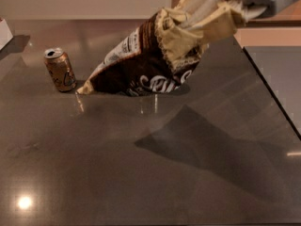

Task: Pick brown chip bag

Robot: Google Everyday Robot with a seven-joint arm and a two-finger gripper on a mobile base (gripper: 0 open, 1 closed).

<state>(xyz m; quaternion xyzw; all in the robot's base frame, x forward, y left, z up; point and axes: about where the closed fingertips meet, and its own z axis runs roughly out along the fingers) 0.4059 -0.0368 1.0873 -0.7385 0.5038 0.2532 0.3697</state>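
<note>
The brown chip bag (pixel 141 69) is dark brown with cream edges and white print. It hangs tilted in the air above the dark table (pixel 141 173), its low corner pointing left. My gripper (pixel 197 25) comes in from the upper right and is shut on the bag's upper right end, its cream fingers (pixel 207 13) clamped over the crumpled edge. The bag's shadow lies on the table below and to the right.
A tan-brown soda can (pixel 59 69) stands upright at the left, just beside the bag's low corner. A white object (pixel 4 32) sits at the far left edge. The table's right edge (pixel 273 93) runs diagonally, with a lower surface beyond.
</note>
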